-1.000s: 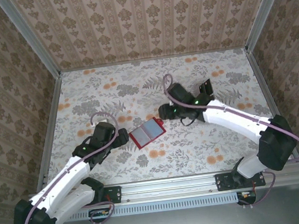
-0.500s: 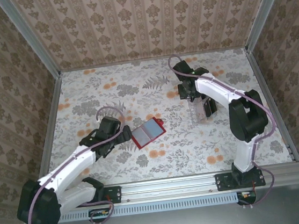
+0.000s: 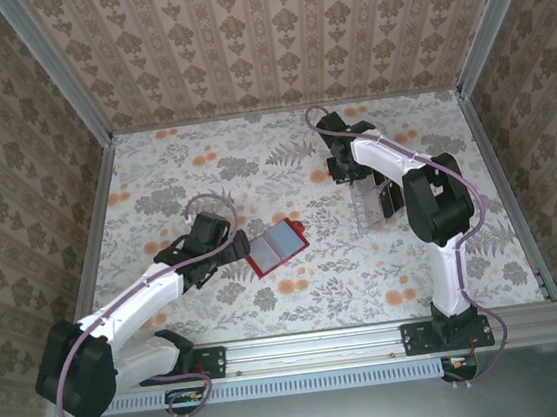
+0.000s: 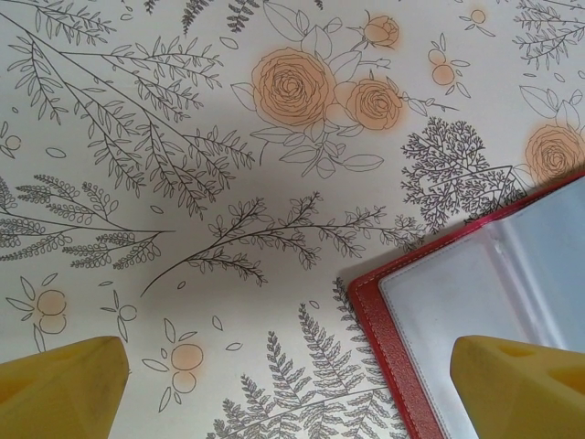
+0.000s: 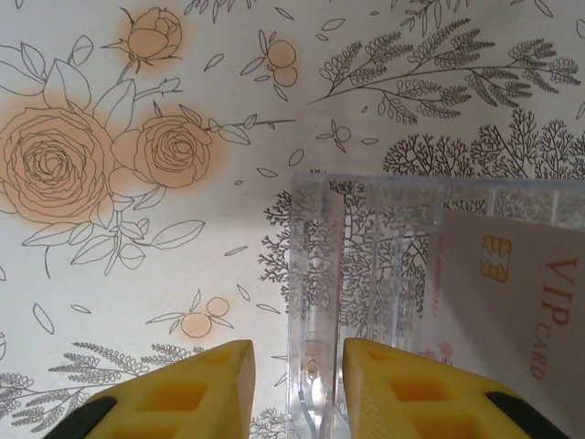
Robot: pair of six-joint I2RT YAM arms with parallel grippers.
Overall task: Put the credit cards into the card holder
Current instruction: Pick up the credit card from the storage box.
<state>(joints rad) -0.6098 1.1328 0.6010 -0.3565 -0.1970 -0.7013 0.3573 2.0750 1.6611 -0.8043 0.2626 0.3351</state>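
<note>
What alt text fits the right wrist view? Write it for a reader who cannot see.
The two yellow fingers of the right gripper sit narrowly apart on either side of one wall of a clear plastic rack; whether they grip it is unclear. A pale card marked VIP CARD sits in the rack, on a floral table.

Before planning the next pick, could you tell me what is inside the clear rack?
In the clear rack, one pale card marked VIP CARD, with a gold chip, sits inside. Whether other cards sit behind it is hidden.
</note>
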